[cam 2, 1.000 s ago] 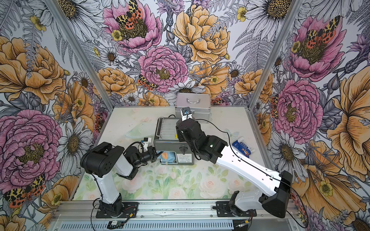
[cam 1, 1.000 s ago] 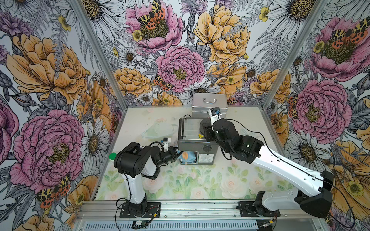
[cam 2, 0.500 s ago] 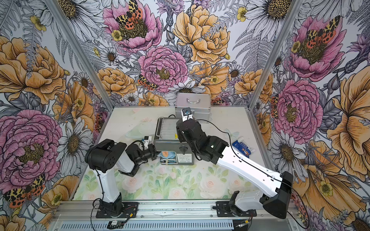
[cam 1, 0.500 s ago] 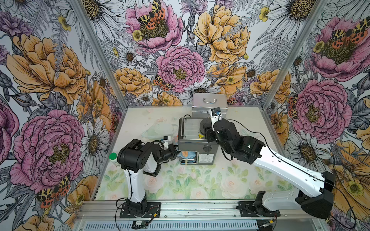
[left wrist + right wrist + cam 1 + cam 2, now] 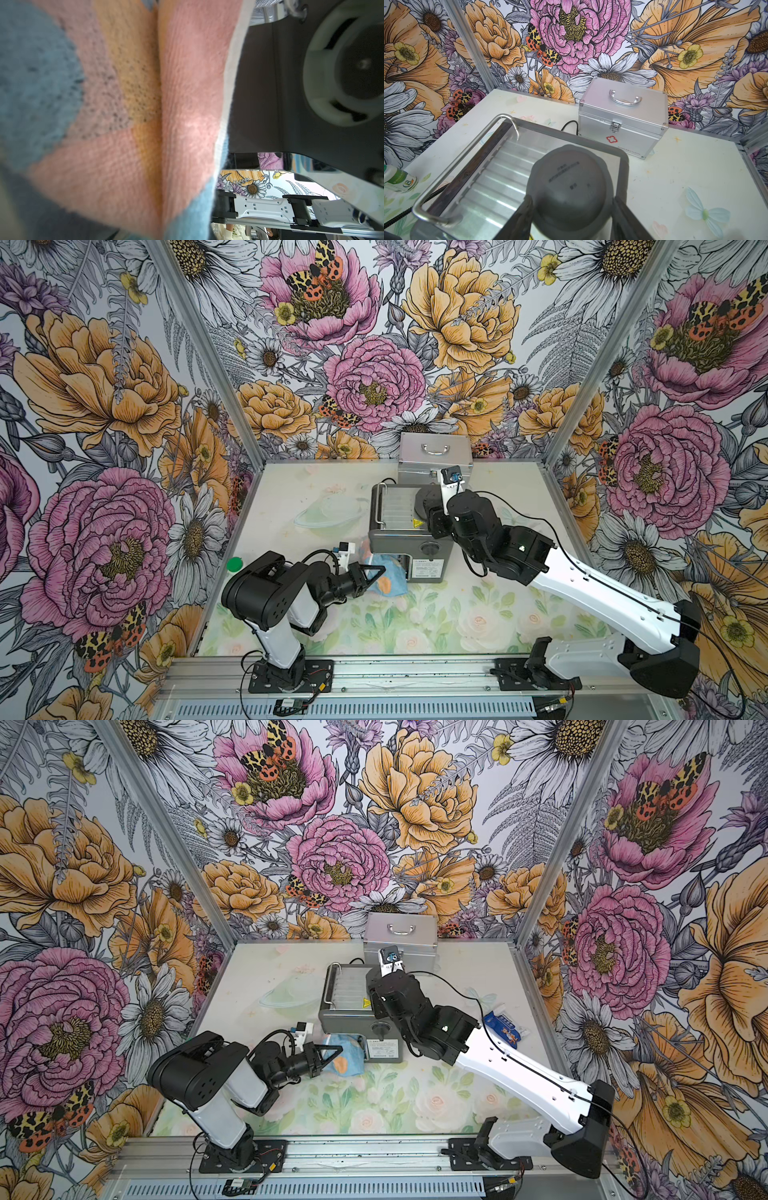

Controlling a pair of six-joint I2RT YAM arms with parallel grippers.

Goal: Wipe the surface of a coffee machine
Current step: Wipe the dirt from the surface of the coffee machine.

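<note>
Two arms are busy here. Our left gripper (image 5: pixel 379 571) is clenched on the cloth (image 5: pixel 392 583) and presses it against the front of the coffee machine (image 5: pixel 399 510). That sits mid-table (image 5: pixel 457 614), just in front of the silver case (image 5: pixel 434 452). Our right gripper (image 5: pixel 572 204) straddles the grey cap (image 5: pixel 571 176) on top but is held part open, not clamped onto it.

What worries us:
- A hard sideways wipe could shove or twist the machine, since no grip on the cap resists.
- That cap might turn or lift off under load.
- The cloth could snag on the knob (image 5: pixel 429 548) and pull out of the jaws.

Writing-wise, not much is readable:
- The cap has printed characters, too blurry for us.
- The white label (image 5: pixel 426 570) is too small to read.
- The yellow sticker (image 5: pixel 417 524) shows a warning triangle.
- The case has a red cross emblem (image 5: pixel 612 139).
- A green bottle (image 5: pixel 398 180) shows a "B" logo.
</note>
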